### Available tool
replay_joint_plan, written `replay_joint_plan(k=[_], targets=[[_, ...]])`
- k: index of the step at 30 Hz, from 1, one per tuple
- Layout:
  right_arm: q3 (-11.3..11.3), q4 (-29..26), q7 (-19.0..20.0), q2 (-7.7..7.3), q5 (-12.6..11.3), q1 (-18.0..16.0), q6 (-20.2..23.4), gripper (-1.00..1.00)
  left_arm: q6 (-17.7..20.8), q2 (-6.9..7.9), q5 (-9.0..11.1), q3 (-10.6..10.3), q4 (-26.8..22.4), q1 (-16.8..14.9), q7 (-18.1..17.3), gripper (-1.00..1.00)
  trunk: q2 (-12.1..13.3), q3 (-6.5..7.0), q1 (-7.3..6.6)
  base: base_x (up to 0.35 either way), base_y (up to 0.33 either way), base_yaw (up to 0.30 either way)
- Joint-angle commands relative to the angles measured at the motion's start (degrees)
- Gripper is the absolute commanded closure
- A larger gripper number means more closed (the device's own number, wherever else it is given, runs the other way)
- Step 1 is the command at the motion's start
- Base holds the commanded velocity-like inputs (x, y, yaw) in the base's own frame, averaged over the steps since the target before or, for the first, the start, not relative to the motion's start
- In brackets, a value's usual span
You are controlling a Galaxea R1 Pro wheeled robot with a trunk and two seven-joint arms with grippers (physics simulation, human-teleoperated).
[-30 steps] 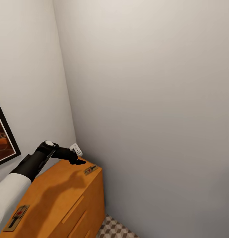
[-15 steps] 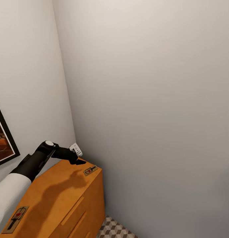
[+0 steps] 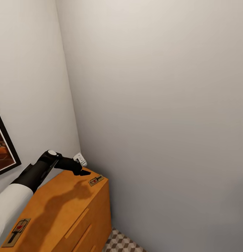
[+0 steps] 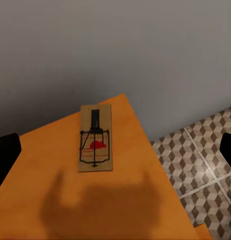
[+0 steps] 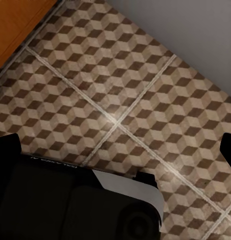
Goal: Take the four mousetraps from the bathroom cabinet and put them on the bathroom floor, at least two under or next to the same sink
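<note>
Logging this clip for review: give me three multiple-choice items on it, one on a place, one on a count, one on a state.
1. The far mousetrap lies:
A. at the cabinet top's corner
B. on the floor
C. in a drawer

2. Mousetraps on the cabinet top in the head view:
A. one
B. two
C. four

3. The left gripper is:
A. shut on a mousetrap
B. open, empty
C. on a handle

Key: 1 A, it sits by the corner edge. 2 B, the near mousetrap is the second. 3 B, the left wrist view shows its fingers spread apart.

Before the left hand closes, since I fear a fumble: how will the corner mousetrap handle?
The mousetrap looks a thin flat board, so probably stiff and light. Lying flush on the cabinet, it may slide rather than lift. Near the edge, a push could drop it.
</note>
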Motion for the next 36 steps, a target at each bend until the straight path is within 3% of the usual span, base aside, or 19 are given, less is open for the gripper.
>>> replay_joint_plan(k=[1, 27, 36], targets=[[0.23, 0.08, 0.15, 0.0, -0.28, -0.03, -0.2, -1.0, 0.51, 0.03, -0.11, -0.05, -0.02, -0.02, -0.18, -1.0, -0.04, -0.03, 0.02, 0.0, 0.0, 0.0], [0.23, 0.08, 0.22, 0.03, -0.28, -0.03, -0.2, -1.0, -0.98, 0.03, -0.11, 0.13, 0.94, -0.02, -0.13, -1.0, -0.04, -0.04, 0.02, 0.0, 0.0, 0.0], [0.23, 0.08, 0.15, 0.65, -0.28, -0.03, -0.2, -1.0, -0.98, 0.03, -0.11, 0.09, 0.81, -0.02, -0.13, -1.0, -0.04, -0.61, 0.02, 0.0, 0.0, 0.0]])
